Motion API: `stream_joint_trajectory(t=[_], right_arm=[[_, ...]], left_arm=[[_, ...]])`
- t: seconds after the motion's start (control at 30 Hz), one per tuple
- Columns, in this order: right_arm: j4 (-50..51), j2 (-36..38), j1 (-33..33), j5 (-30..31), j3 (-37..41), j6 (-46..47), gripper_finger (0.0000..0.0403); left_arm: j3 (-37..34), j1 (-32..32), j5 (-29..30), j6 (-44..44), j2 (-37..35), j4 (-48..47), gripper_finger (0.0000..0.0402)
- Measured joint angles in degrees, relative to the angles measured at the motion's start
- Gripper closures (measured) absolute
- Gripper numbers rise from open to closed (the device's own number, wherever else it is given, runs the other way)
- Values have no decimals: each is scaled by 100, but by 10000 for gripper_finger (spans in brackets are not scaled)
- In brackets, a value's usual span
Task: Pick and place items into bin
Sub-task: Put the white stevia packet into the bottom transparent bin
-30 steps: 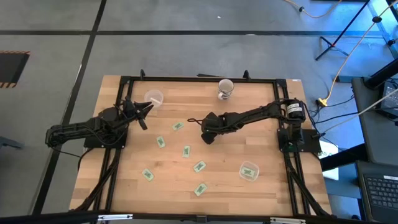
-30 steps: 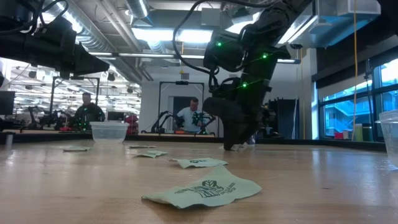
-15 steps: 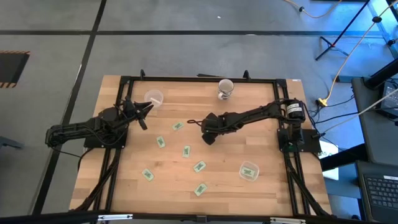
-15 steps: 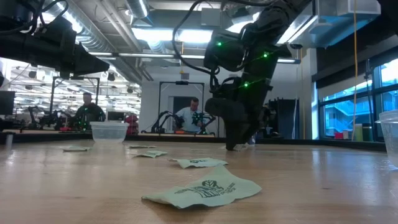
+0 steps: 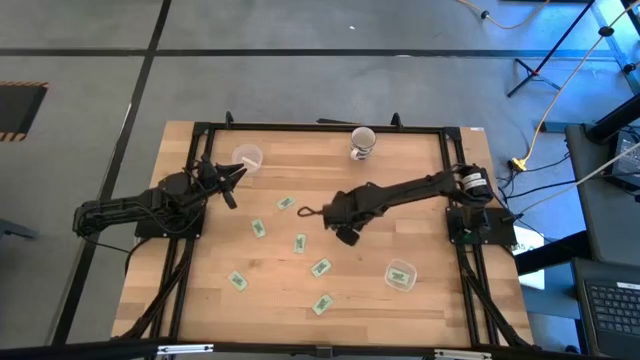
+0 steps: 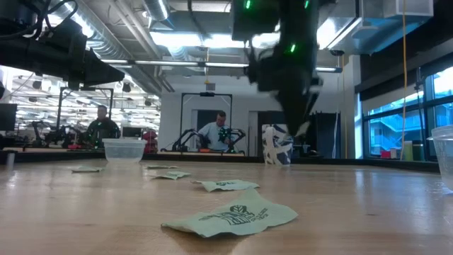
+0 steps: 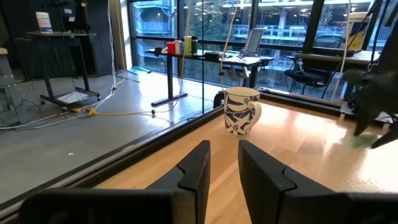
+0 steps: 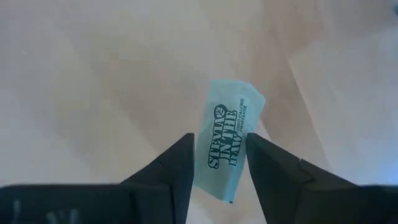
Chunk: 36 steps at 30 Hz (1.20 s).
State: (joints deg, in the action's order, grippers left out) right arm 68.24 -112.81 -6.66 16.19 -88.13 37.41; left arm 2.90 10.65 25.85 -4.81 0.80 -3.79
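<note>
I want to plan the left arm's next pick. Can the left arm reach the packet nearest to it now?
Probably yes. The left gripper waits near the plastic cup, nothing lies between it and the nearest packet, and the right gripper holds another packet farther off.

Table [image 5: 420,165] pale matt wood; packet [image 8: 227,140] matt paper, printed.

Right gripper [image 6: 301,131] blurred in low view, arm cut off above
</note>
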Motion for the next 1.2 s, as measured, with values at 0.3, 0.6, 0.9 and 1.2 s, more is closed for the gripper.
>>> stream_joint_trajectory(t=[0.3,0.6,0.9,1.2], right_arm=[[2199,20,-1326,-743,-964,1445,254],[2178,22,-2547,-1405,-1061,2986,254],[2177,24,-3170,-1364,-973,3906,254],[2136,26,-3303,-1171,-430,3989,254]], left_arm=[[-1,-1,-1,-66,-1,0,325],[-2,-1,-2,-300,-1,0,325],[-2,0,-2,-303,-1,0,325],[-2,-1,-2,-940,0,0,325]])
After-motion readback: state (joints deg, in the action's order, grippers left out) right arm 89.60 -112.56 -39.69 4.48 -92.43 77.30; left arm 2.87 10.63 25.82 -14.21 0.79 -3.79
